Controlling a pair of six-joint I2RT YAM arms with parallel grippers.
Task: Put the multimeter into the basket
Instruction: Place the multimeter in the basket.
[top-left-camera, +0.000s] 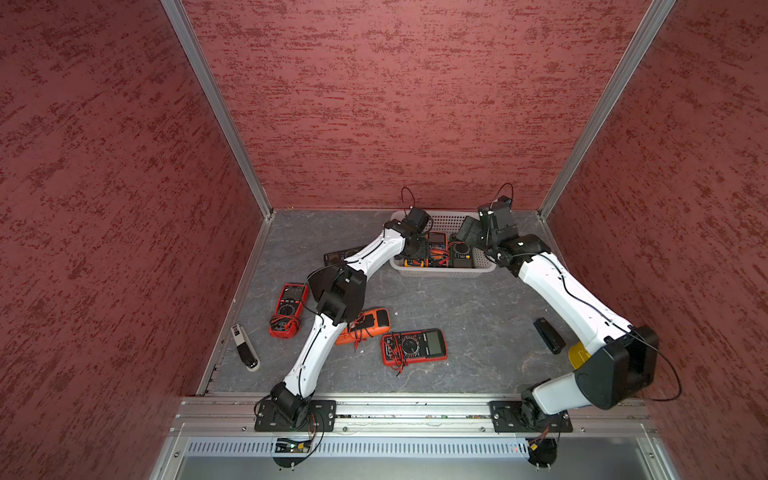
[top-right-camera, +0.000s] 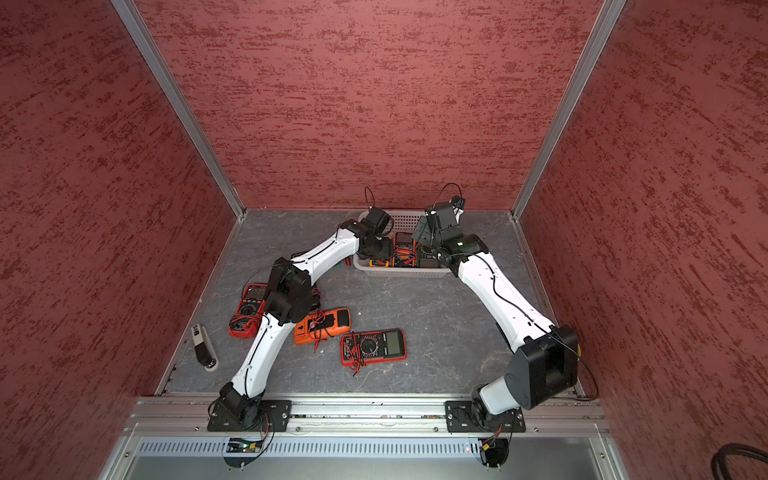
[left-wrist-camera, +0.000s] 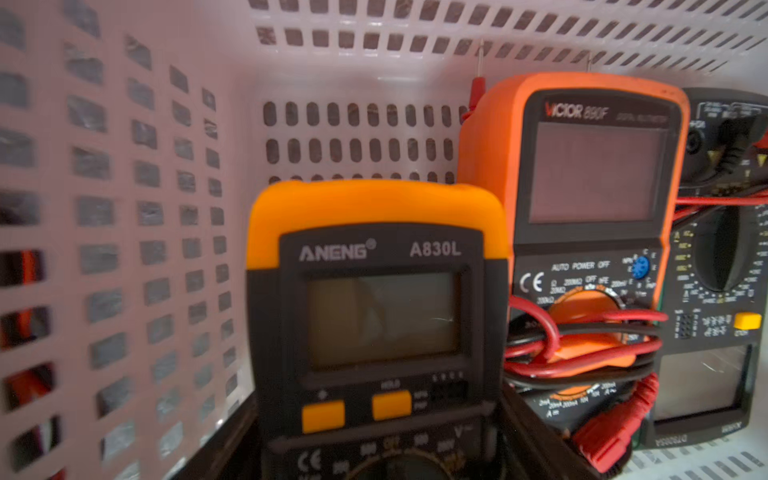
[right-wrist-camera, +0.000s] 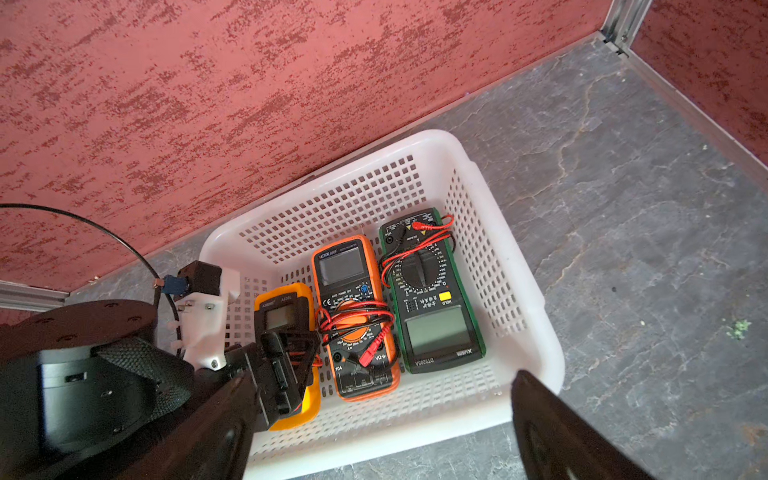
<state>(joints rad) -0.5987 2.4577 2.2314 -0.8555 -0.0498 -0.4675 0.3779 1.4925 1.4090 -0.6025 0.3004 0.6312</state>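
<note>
— As the bench (top-left-camera: 478, 324) is gone over from the left, what is met first?

— A grey-and-white handheld device (top-left-camera: 245, 347) is seen near the left edge, then a red multimeter (top-left-camera: 289, 307) with its leads coiled at its near end. An orange multimeter (top-left-camera: 365, 326) is seen just beside the left arm's elbow, and a red-and-black multimeter (top-left-camera: 414, 348) is laid next to it, screen up.

— And where is the yellow multimeter (right-wrist-camera: 282, 303) found?

— It is found inside the basket (right-wrist-camera: 540, 316), at the left end, beside an orange Victor meter (right-wrist-camera: 345, 266) and a green meter (right-wrist-camera: 436, 328), both laid flat on the grid floor. It is pinched across its sides by the left end effector (right-wrist-camera: 289, 361); whether its underside rests on the floor cannot be told.

— How is the right end effector (top-left-camera: 468, 233) held?

— It is held above the basket's right end, its fingers spread wide. Farther right, a black bar-shaped object (top-left-camera: 548, 334) is laid on the bench, and a yellow cup (top-left-camera: 579, 355) is partly hidden by the right arm.
</note>
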